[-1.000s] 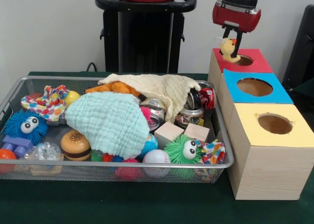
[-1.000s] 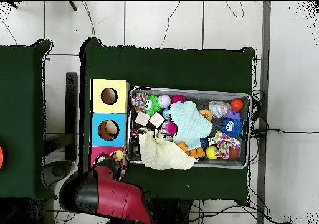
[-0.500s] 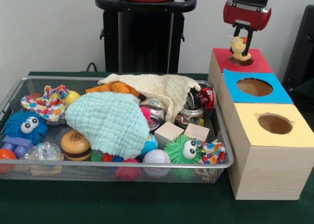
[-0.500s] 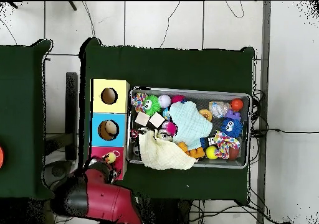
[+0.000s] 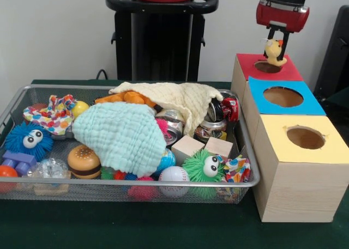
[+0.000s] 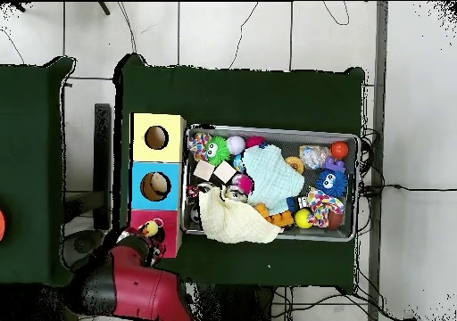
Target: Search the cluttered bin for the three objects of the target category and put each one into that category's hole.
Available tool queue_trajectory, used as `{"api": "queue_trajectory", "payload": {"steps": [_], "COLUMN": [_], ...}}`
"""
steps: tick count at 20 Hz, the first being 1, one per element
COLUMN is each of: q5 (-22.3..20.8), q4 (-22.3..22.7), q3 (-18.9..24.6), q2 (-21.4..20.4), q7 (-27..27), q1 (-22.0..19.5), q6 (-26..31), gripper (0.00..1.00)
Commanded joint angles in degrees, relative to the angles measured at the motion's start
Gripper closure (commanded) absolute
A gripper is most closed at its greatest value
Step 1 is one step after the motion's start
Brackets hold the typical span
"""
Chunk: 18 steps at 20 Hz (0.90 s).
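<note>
Gripper (image 5: 277, 42) is pinching a small yellow duck toy (image 5: 274, 53), hanging just above the red box's hole (image 5: 268, 67). Toy is sitting toward the hole's far rim; releasing here is risking it catching the edge and bouncing off

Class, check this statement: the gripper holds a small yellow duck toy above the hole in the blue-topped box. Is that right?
Not quite. In the front view the gripper holds the small yellow duck toy above the hole in the red-topped box, not the blue-topped box, which stands next to it. The rest of the statement holds.
</note>
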Motion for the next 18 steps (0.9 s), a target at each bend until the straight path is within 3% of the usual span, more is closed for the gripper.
{"api": "queue_trajectory", "payload": {"steps": [1, 10, 18], "q5": [2.8, 1.3, 2.0], "q4": [3.7, 3.7, 4.9], "q3": [0.2, -2.9, -1.0], "q2": [2.3, 2.3, 2.1], "q7": [14.4, 13.2, 13.6], "q1": [-1.0, 0.1, -0.3], "q6": [1.4, 2.8, 1.6], "gripper": [1.0, 1.0, 1.0]}}
